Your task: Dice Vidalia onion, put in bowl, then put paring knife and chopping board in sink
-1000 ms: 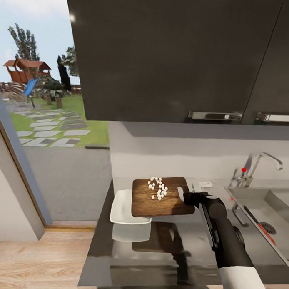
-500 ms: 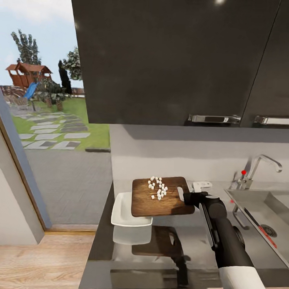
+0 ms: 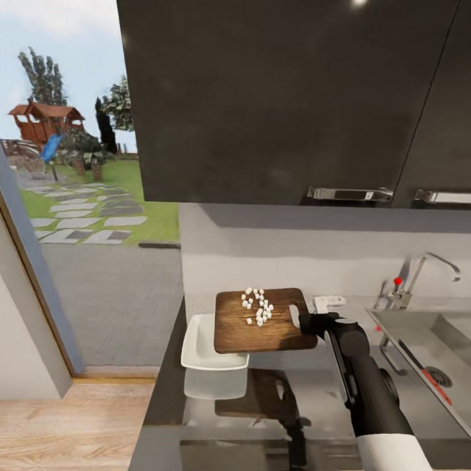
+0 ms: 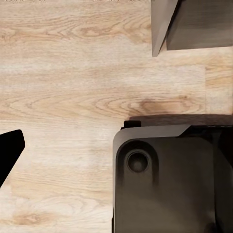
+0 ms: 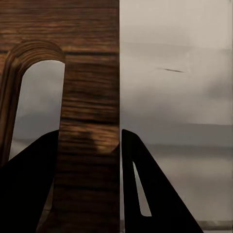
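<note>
Your right tool (image 3: 307,324) is pinching the chopping board (image 3: 263,321) by its handle end, one finger (image 5: 29,189) at the slot, holding it level above the counter (image 3: 311,394) with its far edge over the bowl (image 3: 201,343). The diced onion (image 3: 258,307) sits mid-board. Tip the bowl-side edge down slowly so the pieces slide in, not past the rim. Your left tool is empty.

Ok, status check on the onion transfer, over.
Right gripper clamped on chopping board at its handle end, lifted over bowl. Diced onion still on board. Paring knife in sink. Nothing blocking.
</note>
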Robot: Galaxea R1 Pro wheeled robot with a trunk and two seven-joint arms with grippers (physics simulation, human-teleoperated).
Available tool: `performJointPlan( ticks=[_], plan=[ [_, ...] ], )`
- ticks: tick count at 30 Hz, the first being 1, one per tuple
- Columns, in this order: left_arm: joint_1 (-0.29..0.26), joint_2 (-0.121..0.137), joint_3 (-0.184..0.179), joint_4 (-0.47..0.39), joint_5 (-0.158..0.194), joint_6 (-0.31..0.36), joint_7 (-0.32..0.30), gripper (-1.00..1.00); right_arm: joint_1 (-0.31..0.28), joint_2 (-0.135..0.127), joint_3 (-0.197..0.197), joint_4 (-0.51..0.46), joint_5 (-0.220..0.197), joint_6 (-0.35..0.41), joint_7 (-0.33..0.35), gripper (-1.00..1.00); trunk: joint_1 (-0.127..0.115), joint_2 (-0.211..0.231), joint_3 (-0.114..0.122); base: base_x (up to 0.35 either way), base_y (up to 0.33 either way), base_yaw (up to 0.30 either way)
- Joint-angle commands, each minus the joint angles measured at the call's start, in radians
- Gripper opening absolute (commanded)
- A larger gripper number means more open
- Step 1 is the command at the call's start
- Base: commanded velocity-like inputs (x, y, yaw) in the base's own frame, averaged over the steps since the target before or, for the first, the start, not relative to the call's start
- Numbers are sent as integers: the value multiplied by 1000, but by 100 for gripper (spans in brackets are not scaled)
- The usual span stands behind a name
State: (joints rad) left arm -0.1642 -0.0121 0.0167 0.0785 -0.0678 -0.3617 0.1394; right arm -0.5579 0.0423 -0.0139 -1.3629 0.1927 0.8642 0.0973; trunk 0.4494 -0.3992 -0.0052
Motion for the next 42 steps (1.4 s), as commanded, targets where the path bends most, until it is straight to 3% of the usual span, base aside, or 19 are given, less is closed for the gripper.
performJointPlan(
  ticks=[1,16,19,23,42],
  plan=[
    [-1,0,2,4,-7,-6,6,100,0,1,-1,-1,10,4,10,-100,1,-1,-1,95,57,0],
    [-1,-1,2,4,-7,-3,8,100,0,1,-1,-1,10,4,10,-100,1,-1,-1,79,68,0],
    [-1,-4,2,4,-7,109,5,100,0,1,-1,-1,10,4,10,-100,1,-1,-1,0,0,0],
    [-1,-6,2,4,-6,170,3,100,0,0,-1,-1,10,4,10,-100,1,-1,-1,0,0,0],
    [-1,-20,2,4,-5,178,3,100,0,-1,-2,-1,11,4,10,-100,1,-1,-1,0,0,49]
  ],
)
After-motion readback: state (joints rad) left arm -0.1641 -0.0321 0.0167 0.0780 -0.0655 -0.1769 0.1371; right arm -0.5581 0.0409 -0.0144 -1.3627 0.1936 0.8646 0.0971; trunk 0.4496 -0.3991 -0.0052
